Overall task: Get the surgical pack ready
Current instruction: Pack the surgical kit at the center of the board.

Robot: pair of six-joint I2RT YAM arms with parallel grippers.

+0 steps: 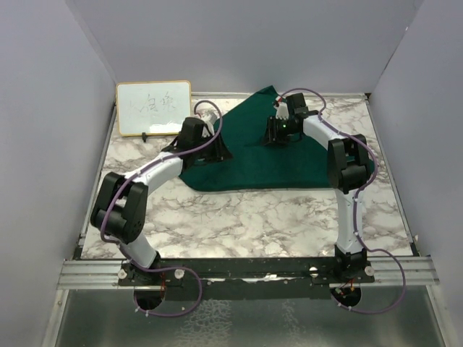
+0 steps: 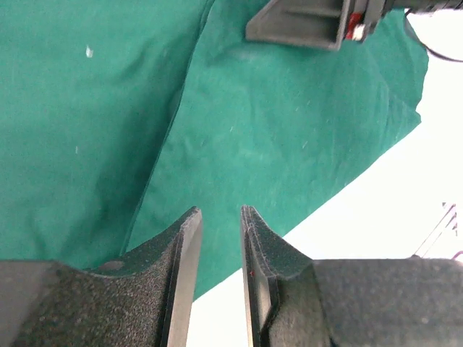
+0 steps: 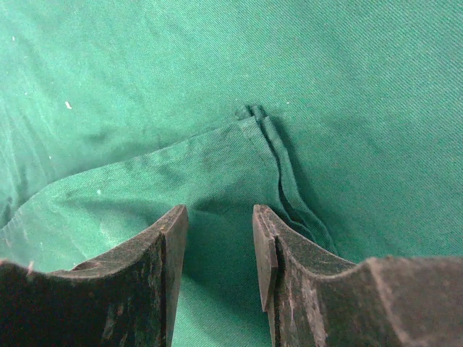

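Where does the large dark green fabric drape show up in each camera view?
Top external: the large dark green fabric drape lies centre-right at the rear of the marble table.
Left wrist: it fills the upper left, with pale table at lower right.
Right wrist: it fills the whole frame, with a hemmed corner at centre.
Shared landmark: the right gripper, over the drape from above and apparently at the left wrist view's top edge.

Bare table [image 1: 239,217] lies open in front of the drape [image 1: 278,165], while the upright whiteboard [image 1: 153,107] blocks the far-left corner.

top: high, from near edge, whole table [image 1: 239,217] | wrists: close above drape [image 1: 275,166] | shared: drape
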